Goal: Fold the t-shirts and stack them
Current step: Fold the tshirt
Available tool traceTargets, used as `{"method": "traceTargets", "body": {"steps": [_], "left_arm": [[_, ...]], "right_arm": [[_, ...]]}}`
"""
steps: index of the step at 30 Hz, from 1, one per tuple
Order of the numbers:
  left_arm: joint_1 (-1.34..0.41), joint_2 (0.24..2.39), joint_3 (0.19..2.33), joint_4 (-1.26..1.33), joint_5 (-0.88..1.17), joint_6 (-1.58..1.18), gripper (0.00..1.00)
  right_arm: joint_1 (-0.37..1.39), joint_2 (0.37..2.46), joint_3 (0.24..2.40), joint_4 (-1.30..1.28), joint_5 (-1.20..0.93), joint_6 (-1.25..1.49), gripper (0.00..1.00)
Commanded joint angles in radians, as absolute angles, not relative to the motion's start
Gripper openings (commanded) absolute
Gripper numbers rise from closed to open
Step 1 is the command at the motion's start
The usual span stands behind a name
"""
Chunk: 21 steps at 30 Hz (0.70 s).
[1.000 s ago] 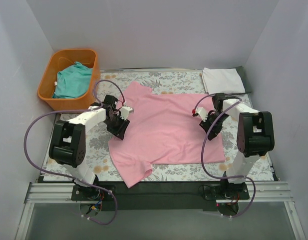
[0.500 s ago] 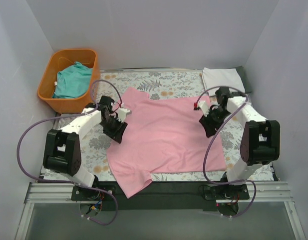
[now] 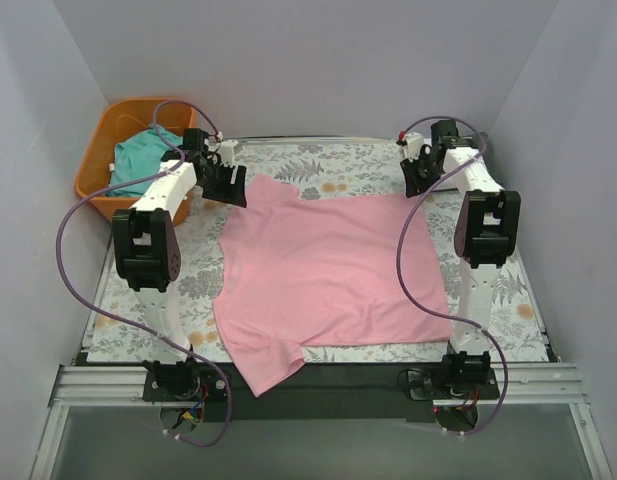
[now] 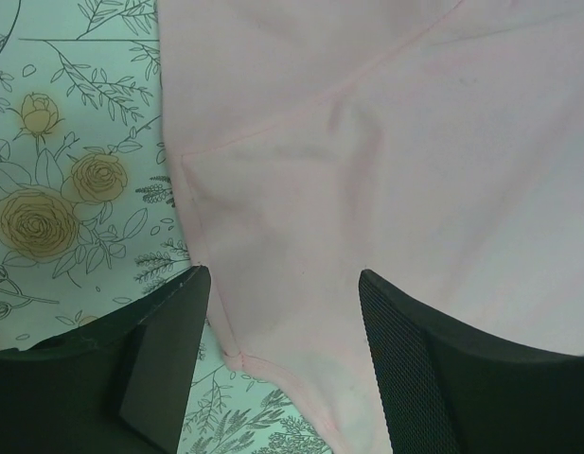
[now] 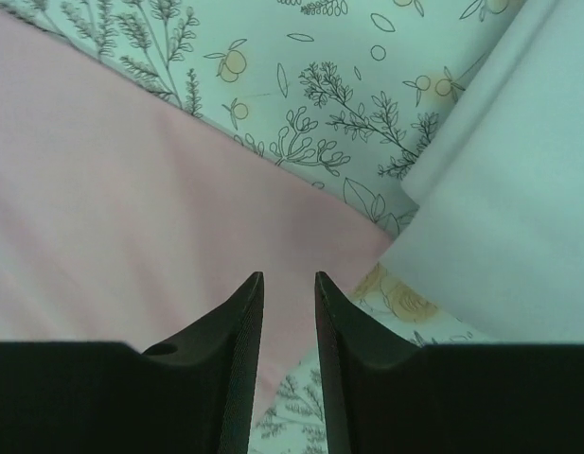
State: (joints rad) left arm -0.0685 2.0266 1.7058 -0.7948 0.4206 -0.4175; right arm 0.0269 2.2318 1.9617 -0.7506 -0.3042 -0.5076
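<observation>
I count three t-shirts. The pink t-shirt (image 3: 328, 270) lies spread flat across the middle of the top view on the floral table cloth (image 3: 318, 160). One of its sleeves points to the upper left and the other reaches down to the lower edge of the table. The teal t-shirt (image 3: 143, 165) lies crumpled in the one orange basket (image 3: 138, 103) at the upper left of that view. The white t-shirt (image 5: 500, 189) shows plainly only in my right wrist view, as a smooth pale sheet filling the right side of the frame, its edge just beside the pink corner. From above, my right arm covers most of it.

I have two arms, and both are stretched to the far side of the table. My left gripper (image 3: 228, 183) is at the upper-left sleeve, beside the basket. My right gripper (image 3: 416, 175) is at the pink shirt's upper-right corner.

My left wrist view shows detail the top view does not: the sleeve seam and hem of the pink cloth running down between my left fingers (image 4: 168, 350). They are spread wide, with cloth lying under the gap and nothing pinched. At the left of that frame are printed roses.

In my right wrist view the fingers (image 5: 237, 322) stand only a narrow slit apart. The pink shows through the slit, and nothing is held.
</observation>
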Motion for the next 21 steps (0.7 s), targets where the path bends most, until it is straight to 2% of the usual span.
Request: {"method": "traceTargets", "body": {"steps": [1, 3, 12, 17, 21], "left_arm": [[-0.063, 1.999, 1.726, -0.762, 0.387, -0.460, 0.60], [-0.061, 1.991, 1.707, -0.765, 0.379, -0.453, 0.60], [-0.060, 1.993, 1.654, -0.735, 0.348, -0.436, 0.60], [-0.060, 2.054, 1.715, -0.738, 0.336, -0.446, 0.60], [-0.060, 2.129, 1.802, -0.742, 0.307, -0.463, 0.60]], "right_arm": [[0.035, 2.316, 2.066, -0.694, -0.246, -0.437, 0.32], [0.034, 2.362, 2.110, -0.684, -0.216, -0.436, 0.37], [0.011, 2.359, 2.062, -0.609, -0.190, -0.434, 0.41], [0.009, 2.359, 2.017, -0.611, -0.209, -0.443, 0.39], [0.009, 2.342, 1.942, -0.612, -0.225, -0.453, 0.33]]}}
